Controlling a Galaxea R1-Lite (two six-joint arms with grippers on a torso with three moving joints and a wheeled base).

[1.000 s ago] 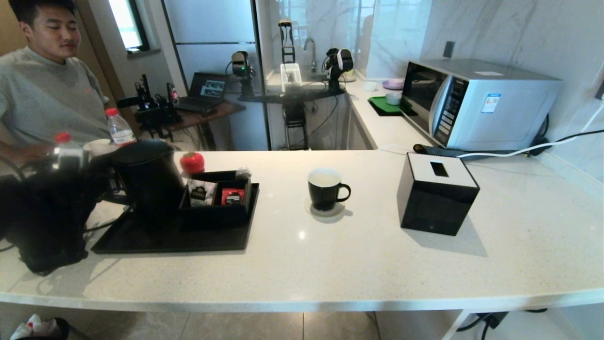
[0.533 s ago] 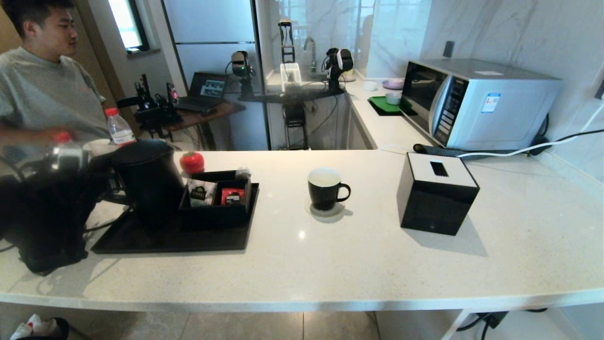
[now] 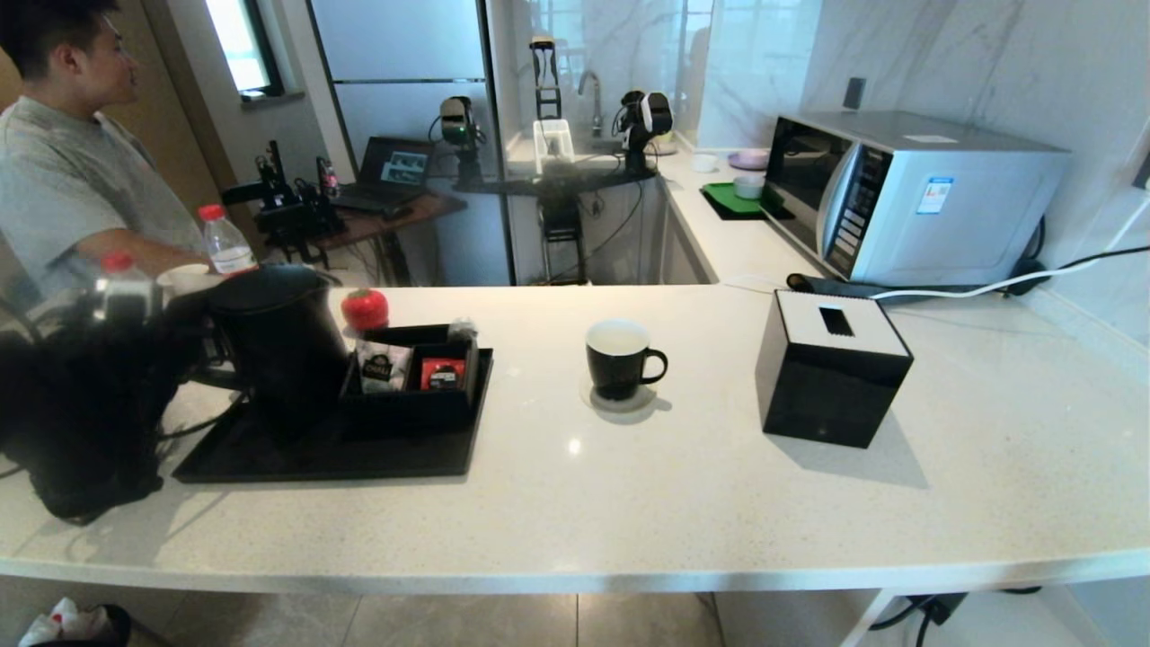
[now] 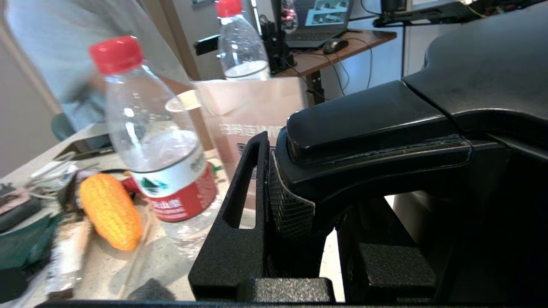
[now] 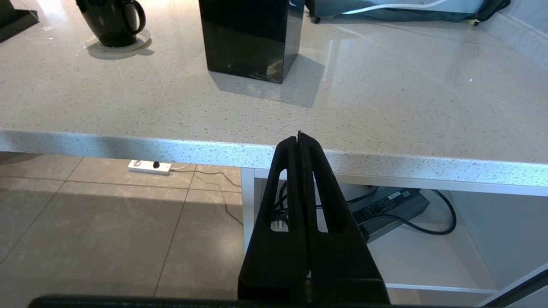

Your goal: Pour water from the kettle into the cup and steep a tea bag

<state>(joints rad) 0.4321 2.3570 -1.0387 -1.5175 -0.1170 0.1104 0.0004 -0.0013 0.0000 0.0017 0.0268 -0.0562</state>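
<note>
1. Kettle (image 3: 278, 346) is standing upright on the black tray (image 3: 269, 458), directly ahead of the left gripper (image 4: 299, 205), handle facing it.
2. Left gripper is clamping the kettle's loop handle (image 4: 372, 132) partway closed; the padded finger (image 4: 291, 209) is pressing against the handle's outer side. Grip looks seated.
3. Handling, my read: rigid body, matte plastic, not slippery. If it's holding water it's the heaviest thing here, and the weight is sitting off to one side of the handle, so expect it trying to swing in the grip. The top of the loop, close to the lid, is the right place to hold.
4. Cup (image 3: 618, 359) is sitting on a coaster well beyond the kettle, far side from the gripper, handle pointing away. Small, light, ceramic-looking; easy to knock over with the spout.
5. Tea bag isn't identifiable; a divided box (image 3: 413, 377) just past the kettle is holding sachets.
6. Water bottle (image 4: 158, 141) is standing close beside the left gripper, watch it on lift.
7. Right gripper (image 5: 299, 139) is hanging fully closed and empty, below the counter edge (image 5: 128, 143), idle.
</note>
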